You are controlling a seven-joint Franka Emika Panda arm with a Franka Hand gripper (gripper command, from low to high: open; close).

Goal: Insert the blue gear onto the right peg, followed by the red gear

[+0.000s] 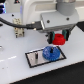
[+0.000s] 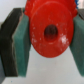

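Note:
My gripper [image 1: 59, 38] is shut on the red gear [image 1: 59, 39], holding it in the air above the right end of the plate. In the wrist view the red gear [image 2: 49, 31] fills the middle, clamped between the two green pads [image 2: 21, 46]; its dark centre hole faces the camera. The blue gear [image 1: 50, 53] lies flat on the black-rimmed grey plate [image 1: 34, 58], at the plate's right end; the right peg is hidden under or inside it. The left pin [image 1: 38, 55] stands free on the plate.
A white machine body [image 1: 40, 12] with a dark cable [image 1: 12, 22] fills the back of the white table. A small metal fixture [image 1: 20, 31] stands at the back left. The table's edge runs slantwise across the exterior view's bottom, rising to the right.

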